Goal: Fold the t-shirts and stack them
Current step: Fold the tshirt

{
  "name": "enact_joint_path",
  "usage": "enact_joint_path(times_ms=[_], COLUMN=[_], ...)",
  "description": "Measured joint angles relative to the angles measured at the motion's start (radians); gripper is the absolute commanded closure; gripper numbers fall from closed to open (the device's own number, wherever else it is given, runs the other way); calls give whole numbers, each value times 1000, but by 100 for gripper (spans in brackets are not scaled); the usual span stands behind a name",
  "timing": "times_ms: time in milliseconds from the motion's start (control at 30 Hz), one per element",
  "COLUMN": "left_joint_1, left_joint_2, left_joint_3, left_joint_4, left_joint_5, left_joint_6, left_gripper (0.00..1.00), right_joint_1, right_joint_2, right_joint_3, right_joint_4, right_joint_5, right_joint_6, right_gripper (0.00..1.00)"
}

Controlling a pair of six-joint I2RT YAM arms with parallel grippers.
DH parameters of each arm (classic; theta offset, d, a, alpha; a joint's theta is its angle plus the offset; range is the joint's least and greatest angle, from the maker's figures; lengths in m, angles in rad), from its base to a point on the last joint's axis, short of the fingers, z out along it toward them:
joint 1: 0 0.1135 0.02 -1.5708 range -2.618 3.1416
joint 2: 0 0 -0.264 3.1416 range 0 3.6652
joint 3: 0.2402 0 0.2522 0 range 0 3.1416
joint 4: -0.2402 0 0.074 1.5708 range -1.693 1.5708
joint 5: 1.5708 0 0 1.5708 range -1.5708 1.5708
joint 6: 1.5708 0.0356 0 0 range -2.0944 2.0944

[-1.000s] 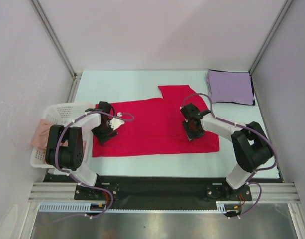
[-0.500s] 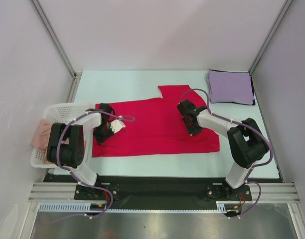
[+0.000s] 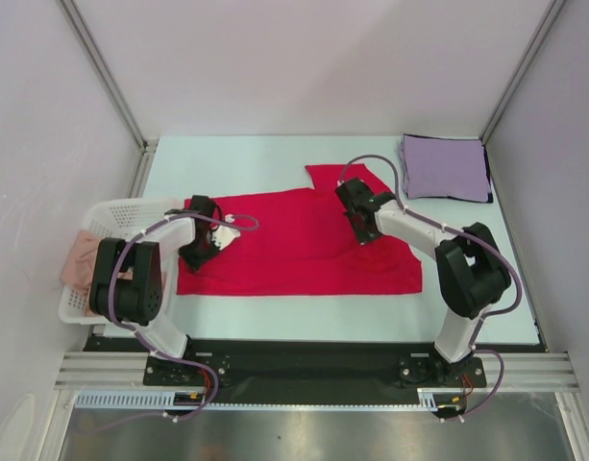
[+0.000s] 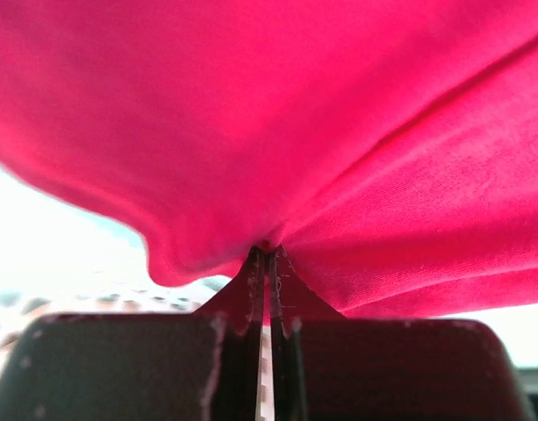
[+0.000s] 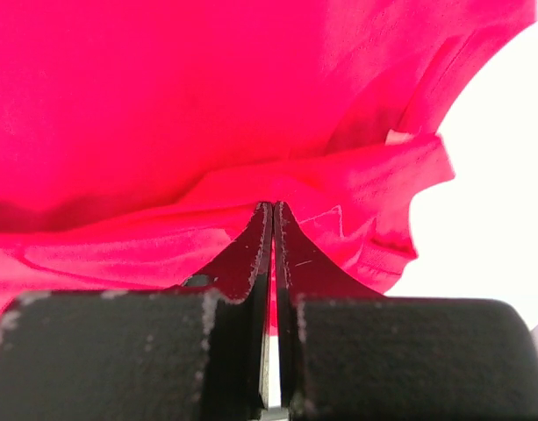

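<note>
A crimson-red t-shirt (image 3: 294, 245) lies spread across the middle of the table, one sleeve sticking out at the back. My left gripper (image 3: 202, 242) is shut on a pinch of its left edge; in the left wrist view the red cloth (image 4: 277, 132) hangs draped from the gripper (image 4: 266, 254). My right gripper (image 3: 361, 226) is shut on a fold of the shirt near the sleeve; the right wrist view shows bunched red cloth (image 5: 207, 105) pinched at the gripper (image 5: 272, 209). A lavender t-shirt (image 3: 445, 167), folded square, lies at the back right corner.
A white mesh basket (image 3: 107, 230) holding pinkish cloth (image 3: 83, 254) stands at the table's left edge, close to my left arm. Side walls and metal posts close in the table on both sides.
Both grippers have closed on the red shirt. The right one moved toward the back with the cloth, and the shirt's near edge pulled back slightly.
</note>
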State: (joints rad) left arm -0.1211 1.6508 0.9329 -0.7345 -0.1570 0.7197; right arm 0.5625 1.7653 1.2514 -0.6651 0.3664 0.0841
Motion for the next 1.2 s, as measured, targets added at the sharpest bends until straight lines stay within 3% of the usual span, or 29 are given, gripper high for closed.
enact_joint_path(times_ms=[567, 667, 767, 800, 967, 1167, 1200], left_joint_1=[0, 0, 0, 0, 0, -7, -15], left_joint_2=[-29, -35, -37, -37, -39, -85, -101], left_joint_3=[-35, -43, -49, -50, -51, 16, 44], left_joint_4=[96, 98, 98, 98, 97, 21, 11], left_joint_5=[-42, -42, -42, -42, -41, 53, 80], left_joint_6=[-51, -51, -56, -58, -66, -83, -86], left_gripper=[100, 100, 99, 96, 64, 53, 50], right_joint_1=[189, 188, 187, 185, 180, 110, 53], right_joint_2=[275, 276, 284, 292, 332, 237, 187], right_joint_3=[201, 220, 255, 272, 344, 345, 326], right_joint_4=[95, 116, 153, 163, 159, 98, 90], right_joint_5=[264, 245, 224, 222, 209, 25, -19], right_joint_6=[-212, -225, -237, -243, -237, -97, -52], right_gripper=[96, 87, 60, 52, 46, 48, 50])
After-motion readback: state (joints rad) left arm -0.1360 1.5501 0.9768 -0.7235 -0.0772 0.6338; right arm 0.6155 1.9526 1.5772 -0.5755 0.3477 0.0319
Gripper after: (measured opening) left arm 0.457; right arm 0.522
